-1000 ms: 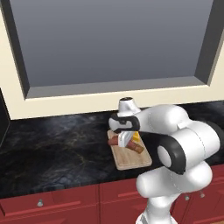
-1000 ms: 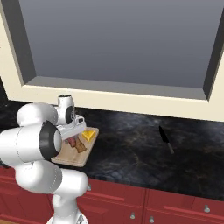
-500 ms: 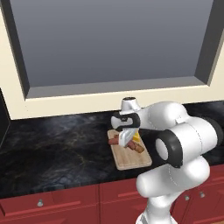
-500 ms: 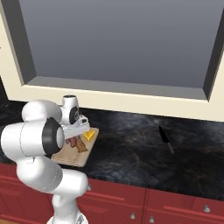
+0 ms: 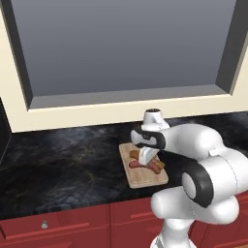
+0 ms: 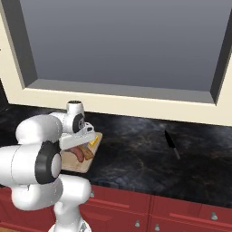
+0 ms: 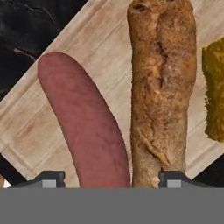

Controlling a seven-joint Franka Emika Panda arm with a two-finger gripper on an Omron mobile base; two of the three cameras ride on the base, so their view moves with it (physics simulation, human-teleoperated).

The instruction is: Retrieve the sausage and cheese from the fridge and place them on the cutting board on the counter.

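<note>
Maroon against pale wood: I see the sausage lying flat on the cutting board, with a paler brown roll just beside it and the yellow cheese on the far side of that roll. My gripper hangs low over the board with its jaws apart; the two fingertips straddle the end of the sausage, the right one over the roll, clamped on nothing as far as I can tell.

From the left base view, the gripper sits right down among the food on the board, which rests near the front edge of the black counter.

I judge both task items to be in place, so the risk now is in getting out. If I lift at an angle, a fingertip could catch the sausage and roll it off the wood. A sideways swing could shove the roll into the cheese. A bump could also slide the light board toward the counter edge. A straight rise is what I want.
</note>
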